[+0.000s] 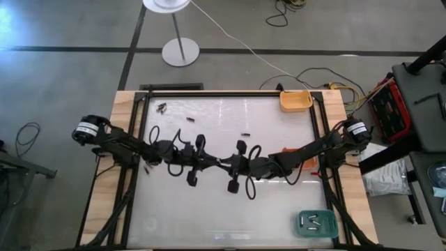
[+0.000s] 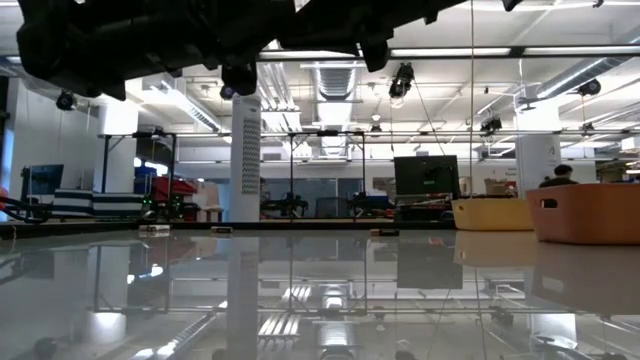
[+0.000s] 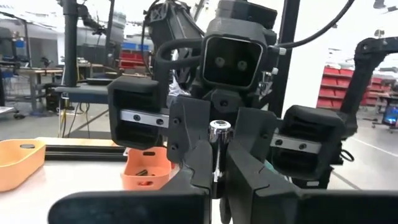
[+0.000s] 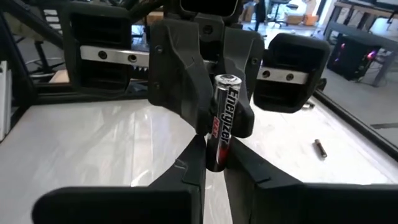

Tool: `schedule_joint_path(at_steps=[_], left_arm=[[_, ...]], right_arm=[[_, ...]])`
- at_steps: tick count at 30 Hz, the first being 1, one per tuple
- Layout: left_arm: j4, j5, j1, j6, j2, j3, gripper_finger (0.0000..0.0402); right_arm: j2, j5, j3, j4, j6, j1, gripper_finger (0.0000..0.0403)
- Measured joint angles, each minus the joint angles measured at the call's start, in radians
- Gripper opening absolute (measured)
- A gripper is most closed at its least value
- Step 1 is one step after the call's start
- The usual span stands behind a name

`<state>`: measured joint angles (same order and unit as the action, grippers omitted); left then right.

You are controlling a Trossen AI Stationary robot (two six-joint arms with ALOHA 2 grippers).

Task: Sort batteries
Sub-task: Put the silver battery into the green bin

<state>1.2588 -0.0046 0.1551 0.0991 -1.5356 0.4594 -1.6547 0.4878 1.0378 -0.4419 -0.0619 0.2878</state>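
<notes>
One battery [image 4: 224, 115], dark with red and silver marks, stands upright in the air over the middle of the table. My left gripper [image 1: 217, 162] and my right gripper [image 1: 227, 165] meet there tip to tip, both shut on it. In the left wrist view the battery's silver top [image 3: 219, 130] rises above my left gripper [image 3: 216, 179]. My right gripper [image 4: 214, 167] closes below its label. Loose batteries [image 1: 162, 107] lie on the table at the far left. Two more lie apart, one [image 1: 189, 118] near them and one [image 1: 245, 134] toward the middle. My left gripper pinches the battery's round side [image 3: 217, 167] between its two fingers, level, coming from the table's left. The battery stands upright, clear of the table, its silver top above the fingers. My right gripper pinches the same battery low on its round side [image 4: 216, 155], level, from the table's right. The fingers lie across the battery; its labelled upper part sticks up above them.
An orange tray [image 1: 295, 100] sits at the far right corner, and another orange tray [image 1: 307, 166] lies under my right arm. A green tray [image 1: 315, 222] at the near right holds a few batteries. A lamp base [image 1: 180, 51] stands on the floor beyond the table.
</notes>
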Motion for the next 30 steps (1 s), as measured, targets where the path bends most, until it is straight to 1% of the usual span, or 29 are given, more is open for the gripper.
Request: schedule_joint_path(at_steps=[5, 7, 9, 12, 13, 16, 18, 21, 24, 27, 30], left_arm=[[-0.007, 0.010, 0.008, -0.027, 0.000, -0.016, 0.0002], [-0.016, 0.006, 0.008, -0.031, 0.001, -0.026, 0.0012], [-0.020, -0.008, 0.008, -0.036, 0.003, -0.039, 0.0030], [-0.021, -0.022, 0.011, -0.052, 0.020, -0.067, 0.0068], [-0.023, -0.028, 0.012, -0.054, 0.029, -0.084, 0.0080], [-0.024, -0.033, 0.011, -0.035, 0.049, -0.143, 0.0114], [-0.021, -0.042, 0.014, -0.005, 0.052, -0.187, 0.0132], [-0.021, -0.094, 0.030, 0.036, 0.052, -0.246, 0.0149], [-0.011, -0.175, 0.055, 0.043, 0.050, -0.282, 0.0154], [-0.010, -0.241, 0.084, 0.043, 0.049, -0.294, 0.0154], [-0.008, -0.257, 0.100, 0.009, 0.049, -0.290, 0.0154]], right_arm=[[0.000, -0.010, 0.002, 0.027, -0.024, 0.001, 0.0027], [0.004, -0.011, 0.004, 0.059, -0.035, 0.000, 0.0028], [0.010, -0.010, 0.028, 0.146, -0.056, -0.003, 0.0028], [0.023, 0.011, 0.101, 0.354, -0.105, -0.008, 0.0028], [0.031, 0.010, 0.135, 0.457, -0.118, -0.011, 0.0028], [0.064, 0.021, 0.254, 0.833, -0.190, -0.030, 0.0028], [0.081, 0.049, 0.340, 1.094, -0.252, -0.064, 0.0028], [0.084, 0.088, 0.432, 1.450, -0.324, -0.164, 0.0028], [0.082, 0.067, 0.457, 1.687, -0.351, -0.312, 0.0028], [0.082, -0.022, 0.442, 1.820, -0.344, -0.497, 0.0028], [0.070, -0.103, 0.409, 1.863, -0.293, -0.690, 0.0027]])
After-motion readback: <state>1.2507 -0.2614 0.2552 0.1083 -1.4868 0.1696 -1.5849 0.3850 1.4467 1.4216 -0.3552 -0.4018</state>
